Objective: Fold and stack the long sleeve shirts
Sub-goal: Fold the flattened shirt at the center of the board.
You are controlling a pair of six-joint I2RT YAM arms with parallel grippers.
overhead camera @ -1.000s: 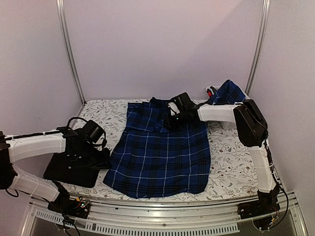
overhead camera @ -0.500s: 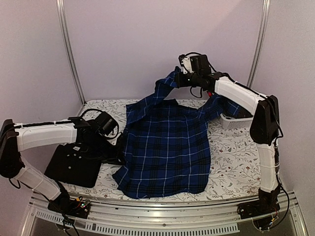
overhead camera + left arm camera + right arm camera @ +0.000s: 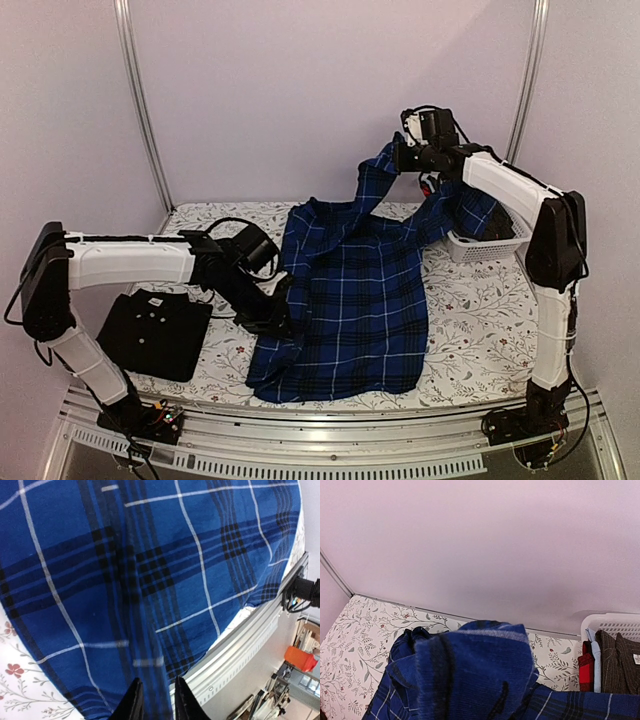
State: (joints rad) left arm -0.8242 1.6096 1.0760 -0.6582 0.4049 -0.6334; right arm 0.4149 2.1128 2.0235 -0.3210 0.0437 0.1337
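The blue plaid shirt lies spread on the table, with one upper part pulled up high. My right gripper holds that raised part above the back of the table, near the basket. In the right wrist view the bunched plaid cloth covers its fingers. My left gripper is at the shirt's lower left edge. In the left wrist view plaid cloth runs between its two nearly closed fingers, and the gripper is slightly open. The black shirt lies folded at the front left, apart from both grippers.
A white lattice basket stands at the back right with other clothes in it. It also shows in the right wrist view. The table's front metal rail runs close to the left gripper. Walls and frame posts enclose the back and sides.
My right gripper rose from the table to high at the back right, lifting plaid cloth. My left arm moved right from beside the black shirt, and the plaid's left edge shifted right with it.
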